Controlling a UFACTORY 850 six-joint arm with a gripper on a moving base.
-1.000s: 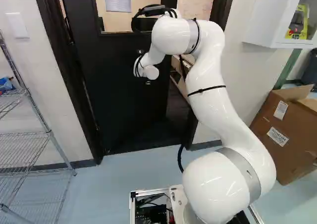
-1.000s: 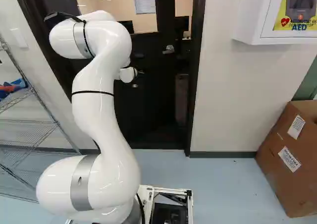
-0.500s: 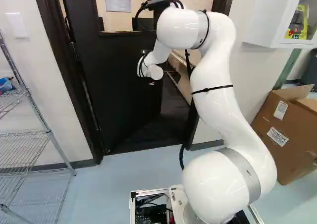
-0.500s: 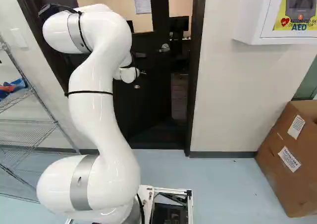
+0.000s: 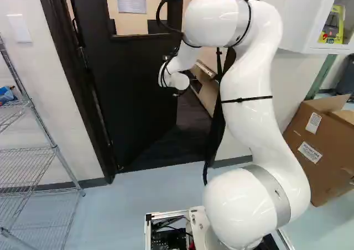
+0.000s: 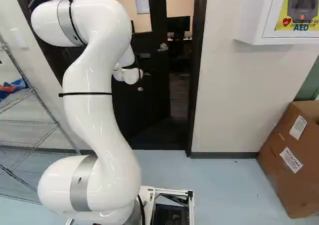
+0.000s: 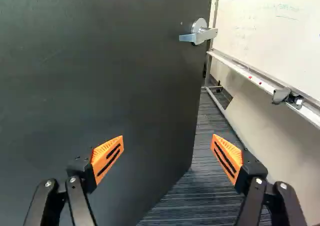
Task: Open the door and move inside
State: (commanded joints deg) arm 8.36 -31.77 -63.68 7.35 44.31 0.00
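Currently, one door (image 5: 133, 95) is seen standing partly open, swung away from the base. One lever handle (image 7: 202, 35) is mounted near its free edge, ahead of the gripper (image 6: 146, 74). Two fingers are spread wide, with nothing held between them; whether either is touching the door cannot be told. One whiteboard (image 7: 270, 23) is seen beyond the door's edge. Outside, one wire rack (image 5: 54, 146), one cardboard box (image 6: 281, 180) and one wall cabinet (image 6: 249, 23) are counted. Compared with the earlier frames, the door is opened wider and the arm's bent upper part is shifted outward, while the base is left unmoved.
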